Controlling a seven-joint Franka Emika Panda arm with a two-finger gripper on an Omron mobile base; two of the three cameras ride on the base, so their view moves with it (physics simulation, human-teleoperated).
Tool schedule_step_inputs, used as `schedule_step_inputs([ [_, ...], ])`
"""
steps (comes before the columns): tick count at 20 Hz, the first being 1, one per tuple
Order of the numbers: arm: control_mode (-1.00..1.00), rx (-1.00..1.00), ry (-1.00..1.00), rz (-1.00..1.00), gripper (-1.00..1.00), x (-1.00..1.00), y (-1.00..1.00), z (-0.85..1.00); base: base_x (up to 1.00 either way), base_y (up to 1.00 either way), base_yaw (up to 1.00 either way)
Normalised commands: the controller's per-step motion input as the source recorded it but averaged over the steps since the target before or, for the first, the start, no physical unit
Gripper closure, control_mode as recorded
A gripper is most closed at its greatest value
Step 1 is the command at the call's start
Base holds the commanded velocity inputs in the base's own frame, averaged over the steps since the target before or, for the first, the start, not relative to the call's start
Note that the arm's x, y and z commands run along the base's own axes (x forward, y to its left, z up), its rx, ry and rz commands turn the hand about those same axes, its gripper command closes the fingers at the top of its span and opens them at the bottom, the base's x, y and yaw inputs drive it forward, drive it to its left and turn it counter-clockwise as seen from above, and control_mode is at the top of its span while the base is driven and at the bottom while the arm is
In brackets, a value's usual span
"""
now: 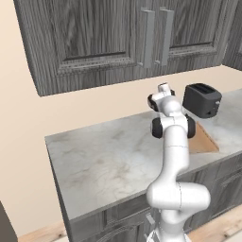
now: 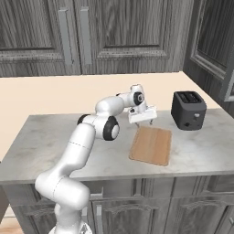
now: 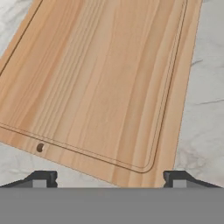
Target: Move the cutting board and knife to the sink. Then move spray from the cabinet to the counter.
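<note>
- Cutting board (image 2: 151,145) lies on the counter (image 2: 41,151), not moved yet.
- The gripper (image 2: 147,122) hangs above it, wide open, holding nothing.
- Cabinet (image 2: 123,32) doors are shut.

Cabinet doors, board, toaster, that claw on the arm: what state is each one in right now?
cabinet: both doors closed.
cutting board: lying flat on the counter, nothing on it, not gripped.
toaster: upright on the counter, slots empty.
gripper: open, hanging above the board's far edge, holding nothing.
</note>
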Motion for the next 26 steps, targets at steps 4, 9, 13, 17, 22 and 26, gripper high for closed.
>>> schedule_step_inputs([
  [4, -1.0, 0.0, 0.16, 0.0, -1.0, -0.99, -0.37, -0.56, 0.0, 0.0, 0.0],
  [9, -1.0, 0.0, 0.17, 0.0, -1.0, -1.0, -0.39, -0.54, 0.0, 0.0, 0.0],
  [13, -1.0, 0.0, 0.18, 0.0, -1.0, -1.0, -0.43, -0.52, 0.0, 0.0, 0.0],
  [17, -1.0, 0.0, 0.17, 0.0, -1.0, -0.88, -0.39, -0.44, 0.0, 0.0, 0.0],
  [22, -1.0, 0.0, 0.08, -0.01, -1.0, -0.45, -0.21, -0.16, 0.0, 0.0, 0.0],
  [26, -1.0, 0.04, -0.09, 0.0, -1.0, 0.0, 0.0, 0.31, 0.0, 0.0, 0.0],
])
